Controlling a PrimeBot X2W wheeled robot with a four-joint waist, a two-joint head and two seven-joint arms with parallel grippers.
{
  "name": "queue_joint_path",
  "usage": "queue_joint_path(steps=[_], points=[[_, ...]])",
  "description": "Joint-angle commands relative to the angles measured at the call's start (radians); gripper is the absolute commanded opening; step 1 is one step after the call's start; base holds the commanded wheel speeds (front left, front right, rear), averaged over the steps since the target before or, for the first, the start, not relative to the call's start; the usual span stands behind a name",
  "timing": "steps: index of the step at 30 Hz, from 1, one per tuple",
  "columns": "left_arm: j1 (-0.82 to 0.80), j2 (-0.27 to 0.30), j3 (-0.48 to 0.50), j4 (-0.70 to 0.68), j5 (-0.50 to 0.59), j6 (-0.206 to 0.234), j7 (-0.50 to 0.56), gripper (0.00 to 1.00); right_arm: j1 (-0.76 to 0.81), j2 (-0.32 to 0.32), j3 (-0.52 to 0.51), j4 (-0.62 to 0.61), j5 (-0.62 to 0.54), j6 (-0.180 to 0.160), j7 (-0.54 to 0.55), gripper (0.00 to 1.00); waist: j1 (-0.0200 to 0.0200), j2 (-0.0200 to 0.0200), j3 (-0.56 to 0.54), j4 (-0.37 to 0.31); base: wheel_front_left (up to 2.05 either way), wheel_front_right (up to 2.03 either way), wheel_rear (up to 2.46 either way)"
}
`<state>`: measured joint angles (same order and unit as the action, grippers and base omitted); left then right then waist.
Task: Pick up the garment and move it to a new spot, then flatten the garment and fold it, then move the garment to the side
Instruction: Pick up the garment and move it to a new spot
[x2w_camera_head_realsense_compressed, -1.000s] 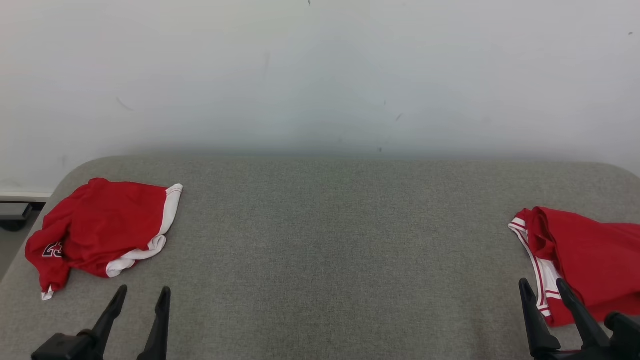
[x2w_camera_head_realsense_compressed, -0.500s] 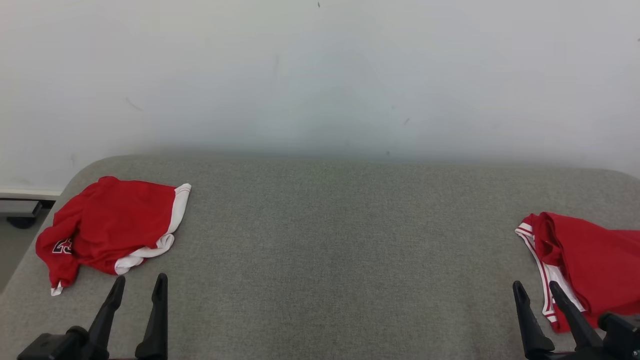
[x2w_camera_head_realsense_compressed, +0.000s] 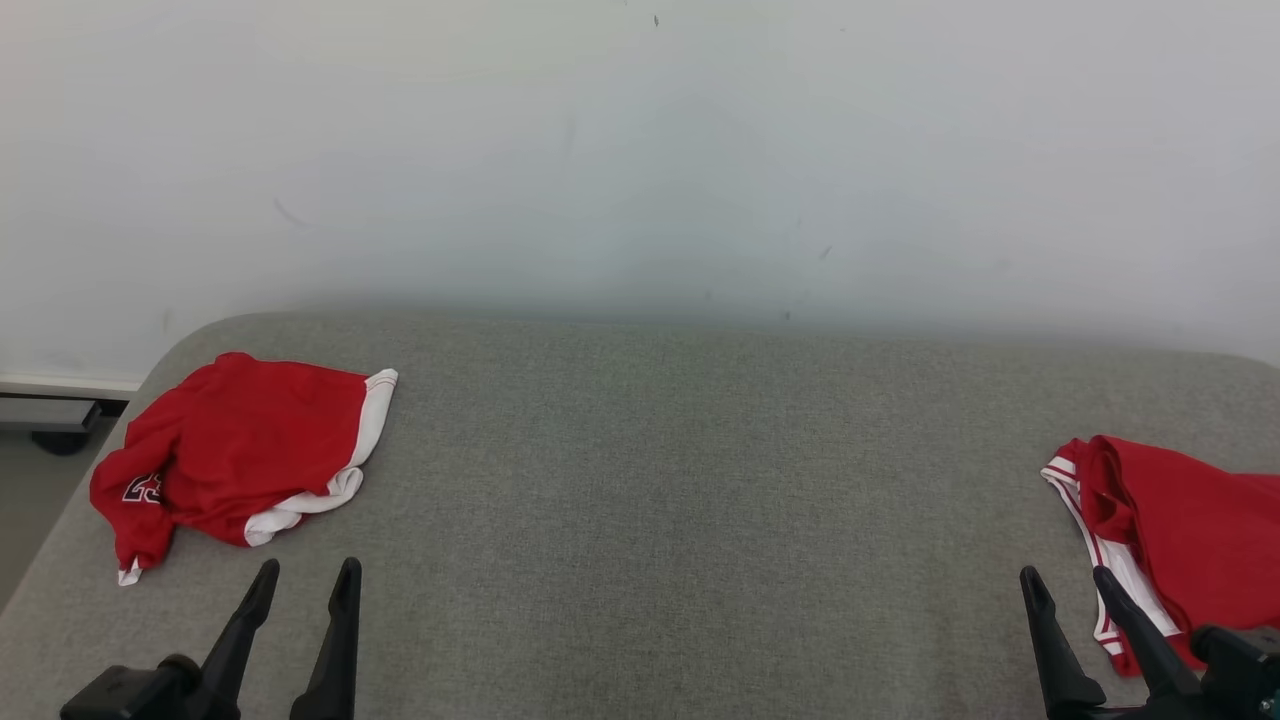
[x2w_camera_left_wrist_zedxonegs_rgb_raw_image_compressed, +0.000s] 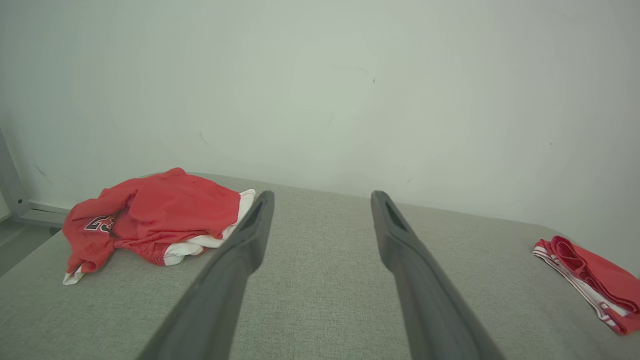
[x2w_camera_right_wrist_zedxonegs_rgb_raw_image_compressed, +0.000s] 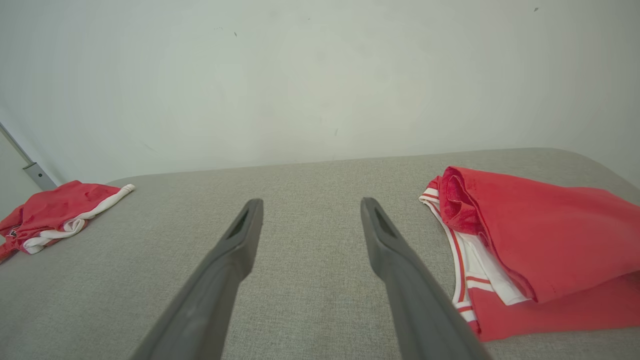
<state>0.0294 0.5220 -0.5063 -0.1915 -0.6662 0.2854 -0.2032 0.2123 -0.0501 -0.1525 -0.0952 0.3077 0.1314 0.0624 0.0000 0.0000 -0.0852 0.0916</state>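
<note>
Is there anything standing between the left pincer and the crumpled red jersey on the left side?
Nothing visible does. The crumpled red jersey lies ahead and to the left of the open left pincer; only bare grey padded surface separates them.

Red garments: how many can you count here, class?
2. The crumpled garment lies at the left end of the grey surface; the striped-trim garment lies at its right end, partly out of frame; more may be hidden there.
</note>
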Motion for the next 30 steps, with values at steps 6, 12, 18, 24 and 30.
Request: queue_joint_path(steps=[6,12,18,24,30], points=[[-0.019,0.013,-0.001,0.011,0.019,0.016,0.006,1.0,0.004,-0.001,0.001,-0.008,-0.004,-0.002,0.002,1.0,0.0,0.0,0.007,0.019,0.0,0.0,0.0],[-0.026,0.022,-0.007,0.008,0.035,0.025,0.015,1.0,0.011,-0.001,0.005,-0.012,-0.002,-0.002,-0.003,1.0,0.0,0.0,0.019,0.083,0.0,0.0,0.0],[-0.025,0.035,-0.01,-0.001,0.044,0.035,0.031,1.0,0.015,-0.002,0.011,-0.01,-0.001,-0.002,-0.009,1.0,0.0,0.0,0.029,0.19,0.0,0.0,0.0],[-0.022,0.056,-0.005,-0.017,0.046,0.045,0.049,1.0,0.006,-0.001,0.034,-0.011,-0.003,-0.002,-0.011,1.0,0.0,0.0,0.038,0.33,0.0,0.0,0.0],[0.016,0.06,0.022,-0.033,0.037,0.08,0.027,1.0,-0.034,-0.002,0.081,-0.015,-0.02,-0.001,0.003,1.0,0.0,0.0,0.067,0.41,0.0,0.0,0.0]])
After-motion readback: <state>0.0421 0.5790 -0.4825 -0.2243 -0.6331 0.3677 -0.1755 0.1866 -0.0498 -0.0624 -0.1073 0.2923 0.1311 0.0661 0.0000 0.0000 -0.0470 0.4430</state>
